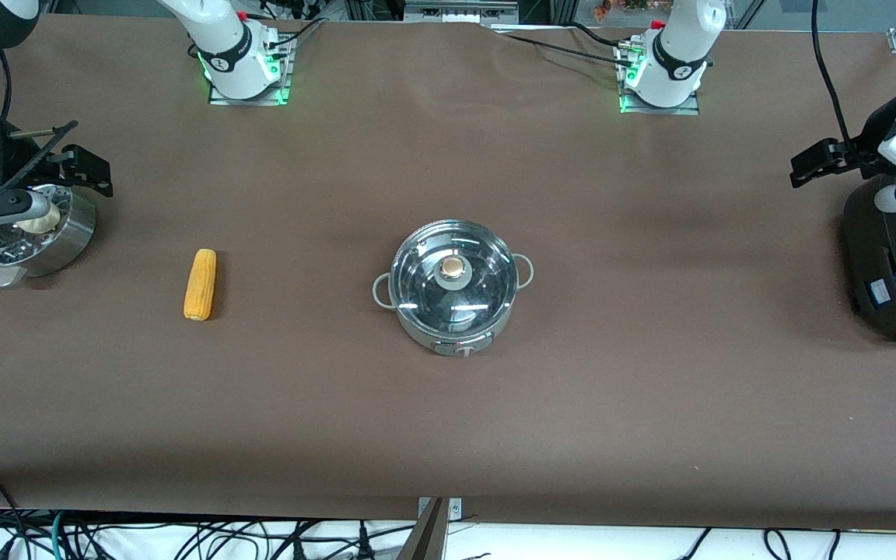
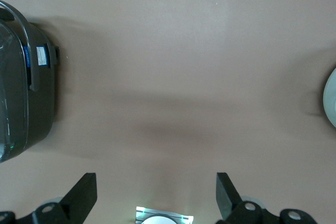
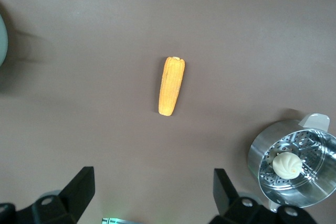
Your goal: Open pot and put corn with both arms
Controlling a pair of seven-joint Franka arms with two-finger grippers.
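Both grippers spread wide & empty, left gripper (image 2: pixel 156 198) up by rice cooker (image 1: pixel 895 264), right gripper (image 3: pixel 152 198) over steamer basket (image 1: pixel 36 233); lidded pot (image 1: pixel 454 284) mid-table, corn (image 1: pixel 200 284) between basket & pot.

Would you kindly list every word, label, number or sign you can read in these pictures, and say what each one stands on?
No text can be read.
Rice cooker: blue and white stickers on its side, print too small to read.
Pot: marks around the front knob, too small to read.
Both arms' bases: a round dark emblem each, not readable.
Corn and steamer basket: no markings.
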